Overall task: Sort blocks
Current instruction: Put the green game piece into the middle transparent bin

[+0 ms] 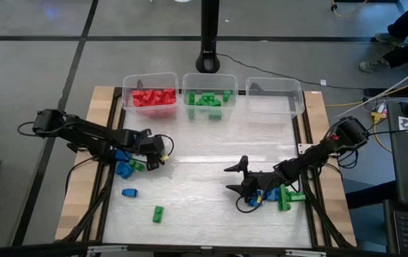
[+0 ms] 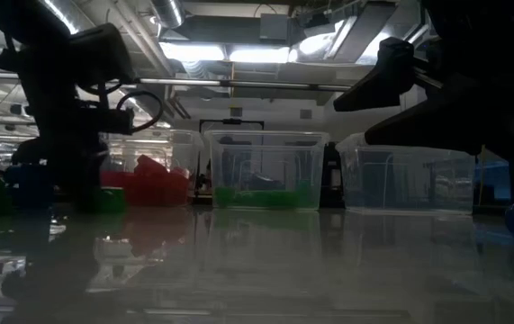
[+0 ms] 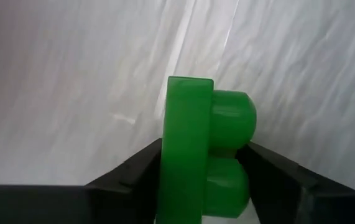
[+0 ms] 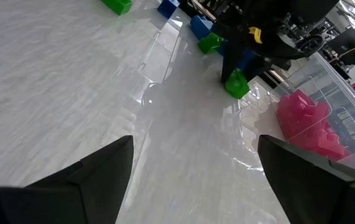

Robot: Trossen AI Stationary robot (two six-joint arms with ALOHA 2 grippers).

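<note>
The left gripper [image 1: 162, 158] has its jaws partly closed around a small green studded plastic brick [image 3: 205, 149], one dark finger against each side, studs facing sideways; it sits low over the pale bench [image 1: 211, 146] on its left side. Just beside it lie a few loose blue bricks [image 1: 123, 169] and a green one [image 1: 138, 165], with a single blue brick [image 1: 129, 192] and a single green brick [image 1: 158, 213] nearer the front edge.

The right gripper [image 1: 238, 178] has its jaws spread wide and holds nothing, hovering well above the bench right of centre. Under its wrist lie several green and blue bricks [image 1: 255, 202].

Along the far edge stand three clear plastic bins: the left bin [image 1: 148, 81] holds red bricks [image 1: 153, 98], the middle bin [image 1: 209, 78] holds green bricks [image 1: 207, 101], and the right bin [image 1: 275, 86] shows no bricks.
</note>
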